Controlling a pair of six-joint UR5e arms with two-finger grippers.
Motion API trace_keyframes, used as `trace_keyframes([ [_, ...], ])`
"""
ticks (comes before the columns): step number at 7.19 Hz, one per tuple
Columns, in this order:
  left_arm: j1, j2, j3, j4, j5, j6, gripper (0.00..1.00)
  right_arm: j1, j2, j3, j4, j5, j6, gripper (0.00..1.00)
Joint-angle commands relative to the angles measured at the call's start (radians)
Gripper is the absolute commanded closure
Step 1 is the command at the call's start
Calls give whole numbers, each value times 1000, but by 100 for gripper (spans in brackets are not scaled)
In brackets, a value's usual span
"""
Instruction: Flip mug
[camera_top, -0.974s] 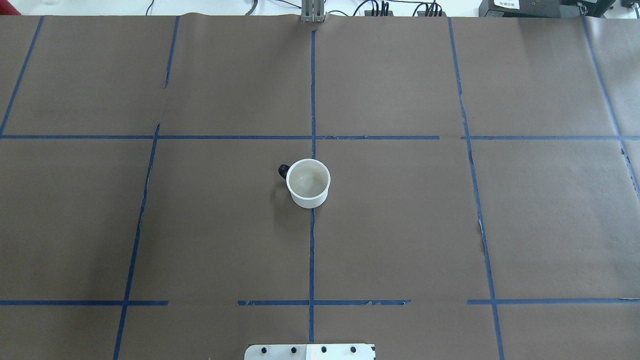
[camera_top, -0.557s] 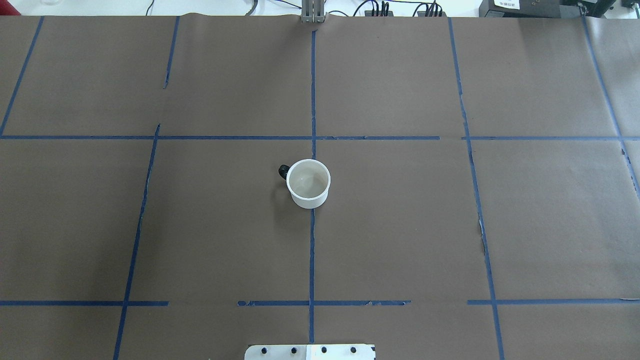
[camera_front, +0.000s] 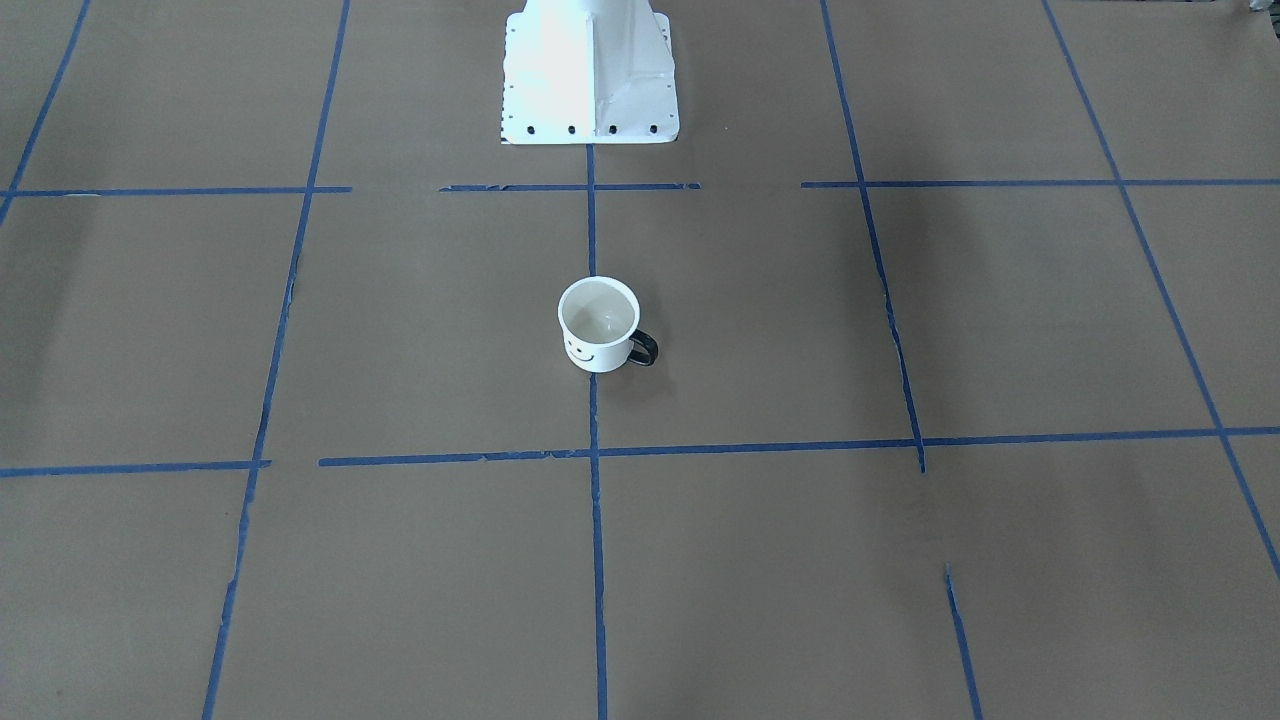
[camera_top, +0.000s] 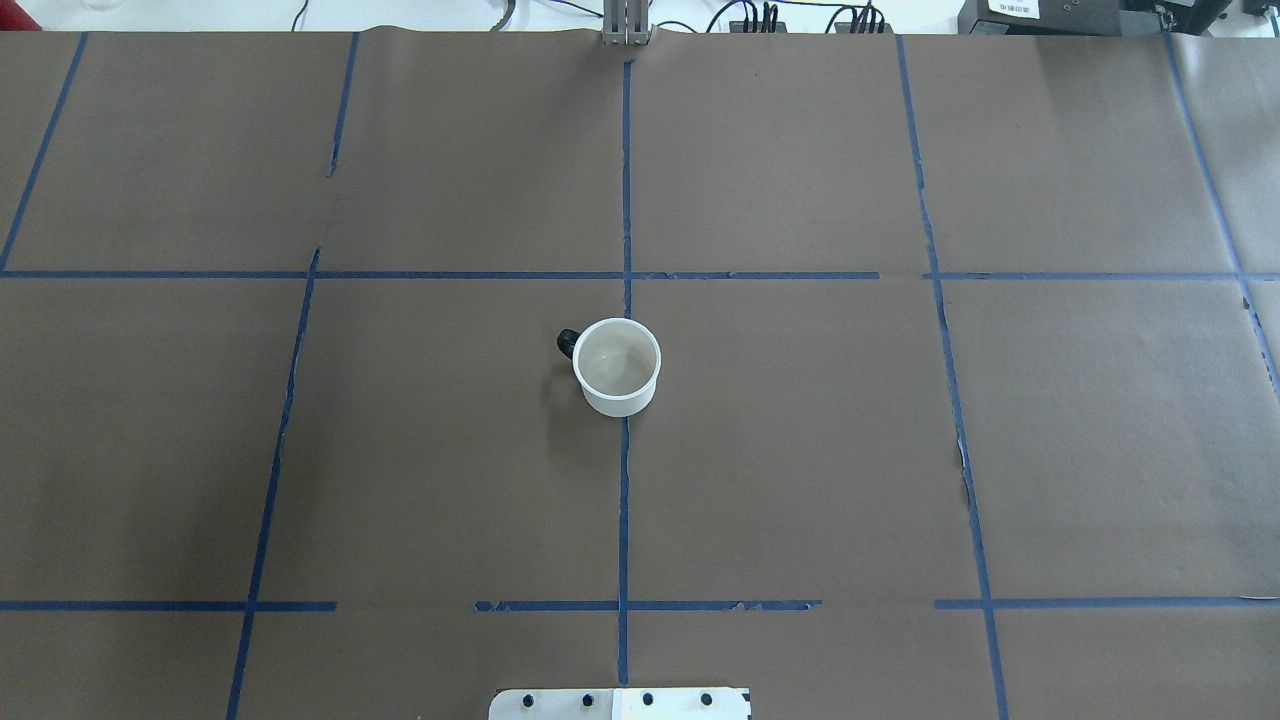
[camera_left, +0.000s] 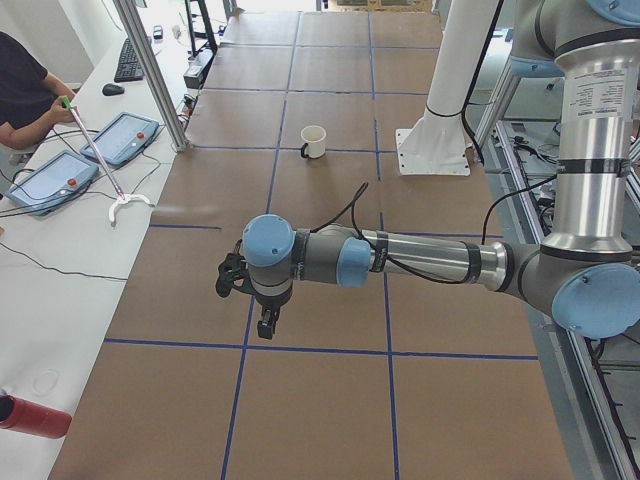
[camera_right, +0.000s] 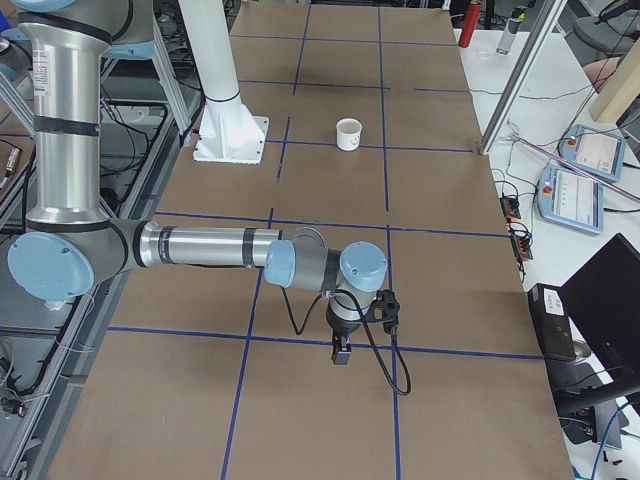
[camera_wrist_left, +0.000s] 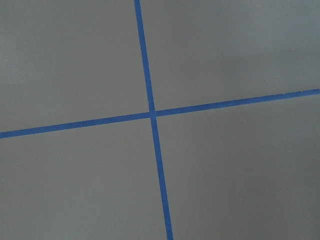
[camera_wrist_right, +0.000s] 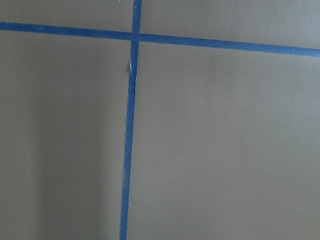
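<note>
The white mug stands upright, mouth up, on the central blue tape line, apart from both arms. Its dark handle points to the overhead view's left. The front-facing view shows its smiley face. It also shows in the left view and the right view. My left gripper hangs over the table far from the mug. My right gripper does likewise at the other end. Both show only in the side views, so I cannot tell whether they are open or shut. Both wrist views show only paper and tape.
Brown paper with a blue tape grid covers the table. The white robot base stands at the table's near edge. An operator sits by teach pendants along the far side.
</note>
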Motion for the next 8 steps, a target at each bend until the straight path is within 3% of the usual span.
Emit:
trace_keyframes([
  [1,0,7,-9,-2,-1,-2,0,0,0,1,0,0,0,0],
  [8,-6,45,-61,-2,5,-3,0,0,0,1,0,0,0,0],
])
